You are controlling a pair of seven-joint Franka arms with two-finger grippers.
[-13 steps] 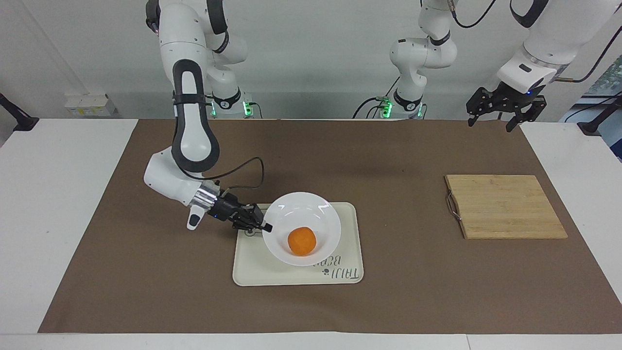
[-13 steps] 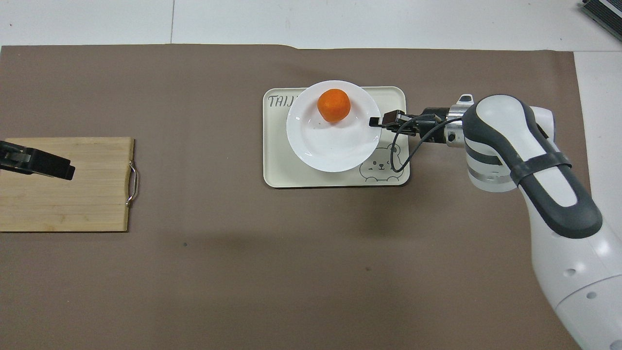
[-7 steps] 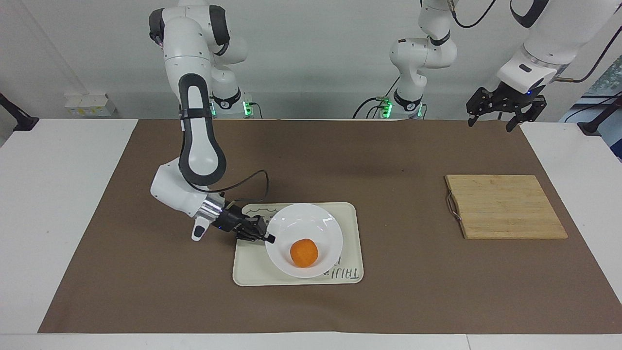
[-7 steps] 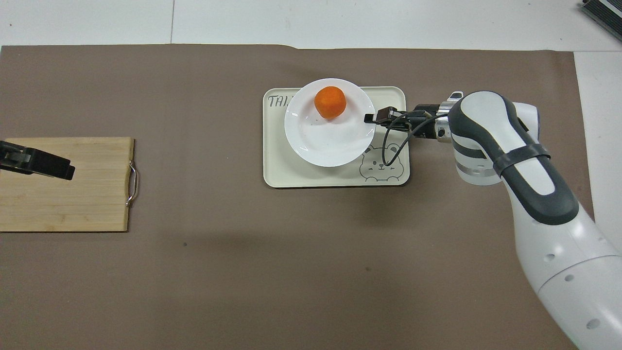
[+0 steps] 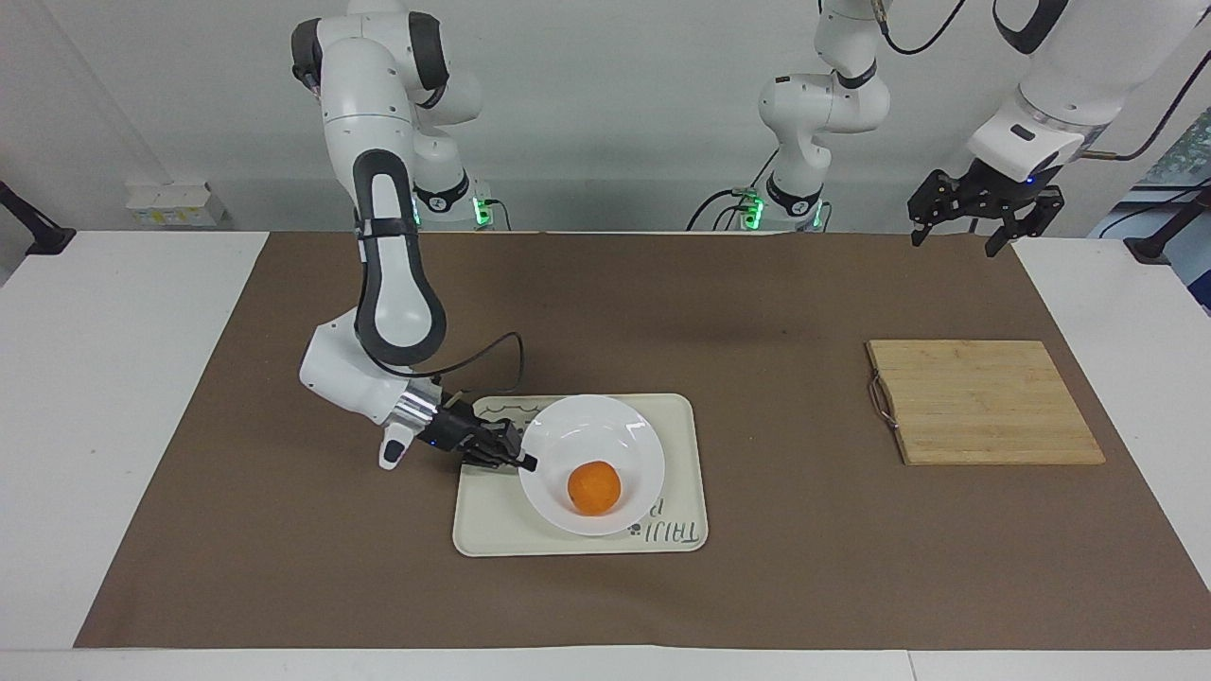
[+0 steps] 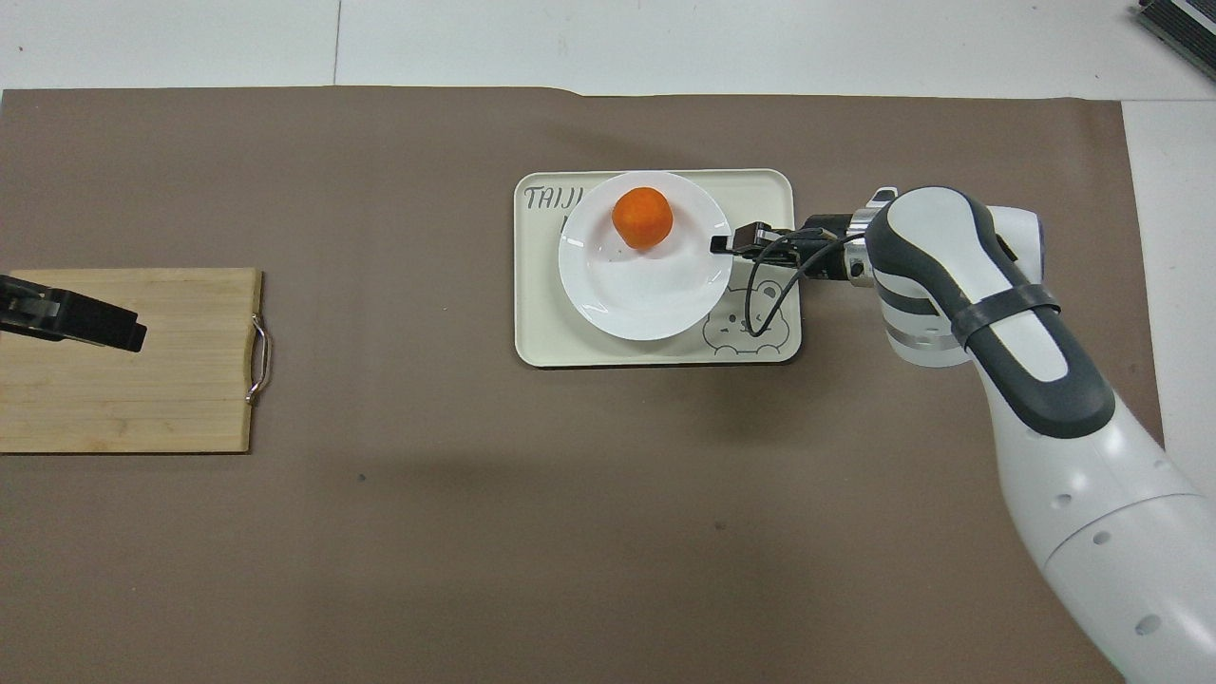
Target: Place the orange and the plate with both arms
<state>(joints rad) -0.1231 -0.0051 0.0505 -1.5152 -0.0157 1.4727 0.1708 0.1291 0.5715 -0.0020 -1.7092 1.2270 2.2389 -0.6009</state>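
Brown-matted counter: right gripper pinches plate rim, orange inside, mid-frame; left gripper spread empty, upper right.

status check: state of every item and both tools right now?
orange: in the plate, loose.
plate: just above the tray, rim pinched by the right tool.
tray: flat on the mat, empty under the plate.
cutting board: flat on the mat, bare, toward the left arm's end.
right tool: shut on the plate rim, low over the tray.
left tool: open, empty, raised; that arm waits.
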